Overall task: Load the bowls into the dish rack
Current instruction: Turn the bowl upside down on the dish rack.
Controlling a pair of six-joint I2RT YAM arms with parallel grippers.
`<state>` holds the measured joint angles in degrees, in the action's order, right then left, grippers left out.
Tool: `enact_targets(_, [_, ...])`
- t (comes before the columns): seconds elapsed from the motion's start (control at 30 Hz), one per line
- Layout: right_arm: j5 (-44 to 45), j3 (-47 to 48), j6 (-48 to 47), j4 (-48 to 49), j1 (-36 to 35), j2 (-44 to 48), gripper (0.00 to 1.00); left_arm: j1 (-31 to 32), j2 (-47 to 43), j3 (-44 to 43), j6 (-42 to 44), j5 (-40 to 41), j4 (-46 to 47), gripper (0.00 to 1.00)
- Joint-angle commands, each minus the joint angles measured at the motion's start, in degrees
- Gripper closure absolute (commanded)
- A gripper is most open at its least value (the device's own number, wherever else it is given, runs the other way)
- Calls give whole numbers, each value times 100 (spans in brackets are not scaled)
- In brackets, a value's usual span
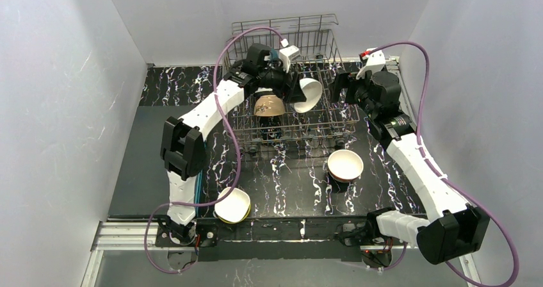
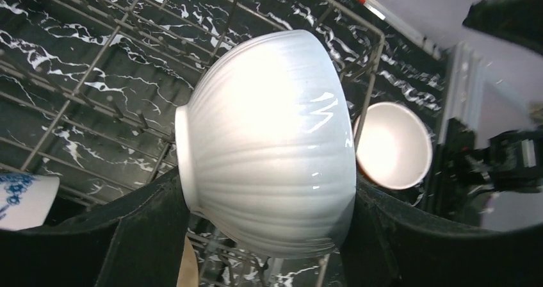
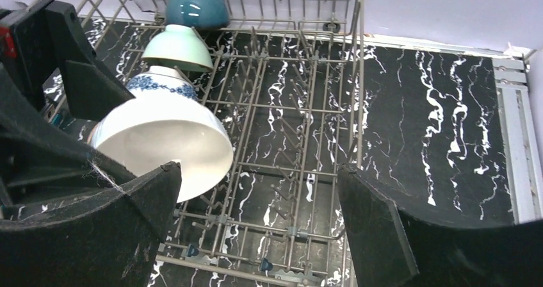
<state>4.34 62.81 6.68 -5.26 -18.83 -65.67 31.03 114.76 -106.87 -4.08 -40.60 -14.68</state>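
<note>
Two bowls, as far as the top view lets me tell, sit nested as a stack (image 1: 232, 205) at lower left on the table (image 1: 288, 191). Up and right of that, the left gripper (image 1: 299, 93) is inside the rack (image 1: 301, 31), clamped on a white bowl (image 1: 308, 95) that is tipped on its side with its mouth facing right. Its wrist view shows the ribbed wall pressed between both fingers (image 2: 147, 229). A tan bowl (image 1: 269, 105) sits in the rack just left of the held one. Lower, right of centre, a cream bowl (image 1: 345, 165) rests mouth up on the table in front of the rack. At the rack's right edge hangs the right gripper (image 1: 342, 85), jaws spread wide with nothing between them. Its camera, upper left, shows a teal bowl (image 3: 196, 6), a mint bowl (image 3: 177, 47) and a patterned bowl (image 3: 160, 85) in a row in the rack.
</note>
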Motion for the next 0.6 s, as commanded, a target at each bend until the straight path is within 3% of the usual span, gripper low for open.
enact_targets(0.0, [434,-64,-89,110,1,197,1,361,-153,-358,1515,207,-249,100])
enact_targets(0.23, [556,-107,-106,54,-3,213,1,763,-77,-352,2717,841,-493,100])
enact_targets(0.57, [576,-106,-123,20,-4,217,1,960,118,-486,3195,1175,-439,100])
